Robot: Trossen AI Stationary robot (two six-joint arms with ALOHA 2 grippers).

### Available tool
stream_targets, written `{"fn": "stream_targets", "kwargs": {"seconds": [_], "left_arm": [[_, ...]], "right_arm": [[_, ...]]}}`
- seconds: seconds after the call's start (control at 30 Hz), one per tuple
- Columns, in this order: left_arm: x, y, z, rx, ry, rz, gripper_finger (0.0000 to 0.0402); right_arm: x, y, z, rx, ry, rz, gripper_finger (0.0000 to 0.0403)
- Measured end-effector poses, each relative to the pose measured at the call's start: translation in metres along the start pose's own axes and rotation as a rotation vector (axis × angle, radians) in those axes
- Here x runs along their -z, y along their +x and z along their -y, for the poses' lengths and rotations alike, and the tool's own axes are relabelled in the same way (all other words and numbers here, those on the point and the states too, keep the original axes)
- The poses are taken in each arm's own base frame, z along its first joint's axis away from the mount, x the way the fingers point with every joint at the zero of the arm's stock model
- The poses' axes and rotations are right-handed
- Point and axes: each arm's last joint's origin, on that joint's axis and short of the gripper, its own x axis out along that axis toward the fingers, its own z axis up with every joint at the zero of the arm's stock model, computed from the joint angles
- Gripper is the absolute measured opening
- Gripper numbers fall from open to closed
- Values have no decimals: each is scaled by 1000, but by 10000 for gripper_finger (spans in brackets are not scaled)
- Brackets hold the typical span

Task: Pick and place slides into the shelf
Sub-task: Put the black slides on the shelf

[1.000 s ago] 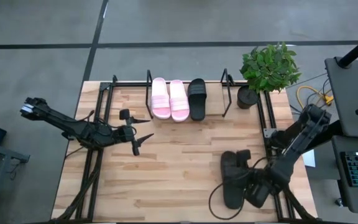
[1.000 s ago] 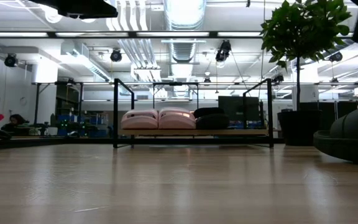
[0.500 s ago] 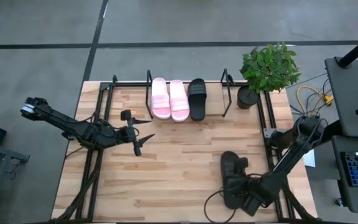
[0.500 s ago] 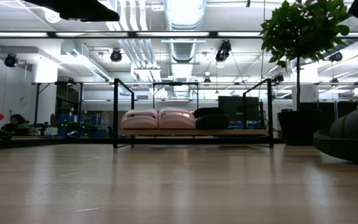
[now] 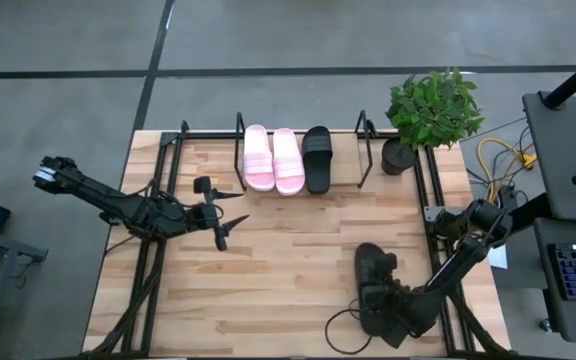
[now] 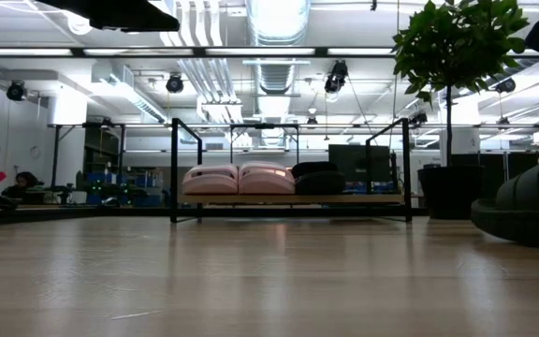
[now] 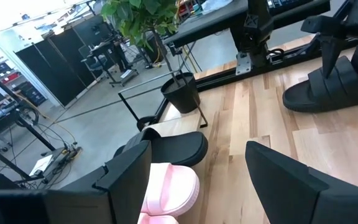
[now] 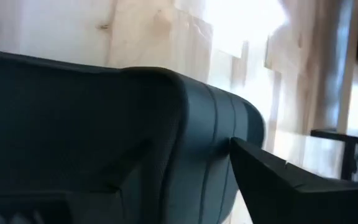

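One black slide (image 5: 371, 272) lies flat on the table near its right near corner and also shows in the low view (image 6: 530, 208) and the left wrist view (image 7: 328, 87). My right gripper (image 5: 390, 316) is low over its strap, open. In the right wrist view its fingers stand on either side of the slide's ribbed strap (image 8: 166, 124). The shelf (image 5: 240, 150) stands at the far edge. Two pink slides (image 5: 273, 160) and one black slide (image 5: 316, 158) rest on its board. My left gripper (image 5: 226, 212) hovers open over the table's left half. My right gripper comes at the black slide's strap (image 8: 204, 143) slanting down from the near right, one finger (image 8: 278, 180) on each side of it. Whether the fingers touch the strap, I cannot tell. The slide lies flat on the table.
A potted plant (image 5: 431, 108) stands at the far right corner beside the shelf. Black frame rails (image 5: 430, 200) run along the table's left and right sides. A loose cable (image 5: 343, 330) loops by the near edge. Bare wood (image 5: 288, 270) lies between the arms.
My right arm has folded lower. Its gripper has moved down over the strap of the black slide. The slide has stayed where it was.
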Motion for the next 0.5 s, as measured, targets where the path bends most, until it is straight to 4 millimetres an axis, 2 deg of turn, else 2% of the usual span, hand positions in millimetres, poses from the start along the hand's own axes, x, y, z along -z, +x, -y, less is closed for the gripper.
{"fn": "stream_targets", "kwargs": {"seconds": [0.2,0.43,0.5], "left_arm": [[0,0,0,0,0,0,246],[0,0,0,1,2,-2,246],[0,0,0,1,2,-1,246]], "right_arm": [[1,1,4,27,48,-20,142],[1,2,7,36,46,-36,24],[0,2,9,51,50,-20,17]]}}
